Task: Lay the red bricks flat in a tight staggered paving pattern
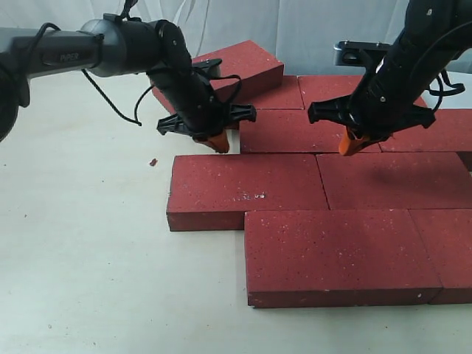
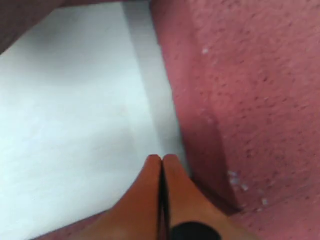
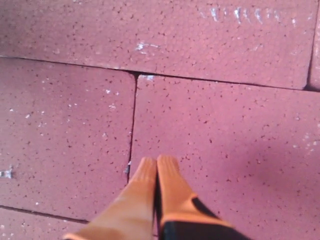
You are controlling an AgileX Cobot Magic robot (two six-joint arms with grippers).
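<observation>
Front-row red bricks (image 1: pixel 332 254) lie flat on the white table (image 1: pixel 81 251): one whole brick, with part of a second at the right edge. The second row (image 1: pixel 243 188) is offset to the left, so the joints are staggered and tight. Two more rows lie flat behind.

At back left one tilted brick (image 1: pixel 240 63) sits with its right end raised.

Left gripper (image 1: pixel 216 141): the orange fingertips (image 2: pixel 152 172) are pressed together with nothing between them. The tip is just beside the left end of the third-row brick (image 1: pixel 291 131), over bare table; contact cannot be told.

Right gripper (image 1: pixel 352 144): the jaws are likewise together and empty, with the tip over the third row at a joint between two bricks.

Faint lettering on the left arm (image 1: pixel 63 55) appears to read "PiPER".

A small red chip (image 1: pixel 153 161) lies on the table, left of the second row.
</observation>
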